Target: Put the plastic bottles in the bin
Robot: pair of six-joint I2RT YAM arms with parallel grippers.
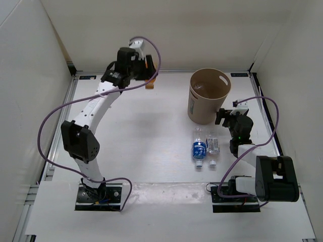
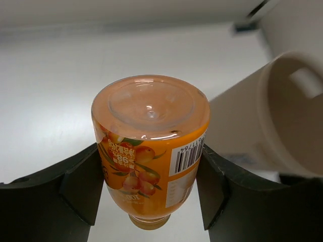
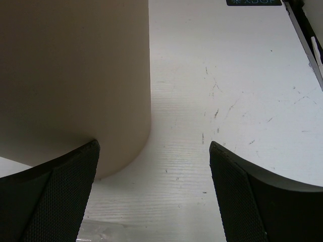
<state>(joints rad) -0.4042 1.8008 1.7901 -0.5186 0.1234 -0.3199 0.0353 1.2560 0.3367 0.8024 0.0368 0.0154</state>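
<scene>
Top view: the left gripper (image 1: pixel 146 75) is holding the orange bottle (image 1: pixel 149 83) up off the table (image 1: pixel 141 136) at the far side. The bin (image 1: pixel 209 96) is standing well off to that gripper's right. The lift looks meant to get the bottle high enough to clear the tall rim. The right gripper (image 1: pixel 225 116) is hovering low, just beside the bin's outer wall. The blue-labelled bottle (image 1: pixel 199 149) and the white-labelled bottle (image 1: pixel 213 145) are lying side by side behind it, toward the arm bases. It is probably waiting there so that it is not blocking the other arm's path to the bin's mouth.

Left wrist view: the jaws are pinching the orange bottle across its labelled body, one on each side. The bottle's clear base is facing the camera and its neck is pointing away, downward. Gripping it at the middle should be keeping the smooth plastic from swinging. The bin's open top and a handle cut-out are showing ahead and to the right, apart from the bottle.

Right wrist view: the jaws are standing spread wide with mostly bare table between them. The bin's wall is rising just ahead of the left jaw, and I cannot tell whether they are touching.
</scene>
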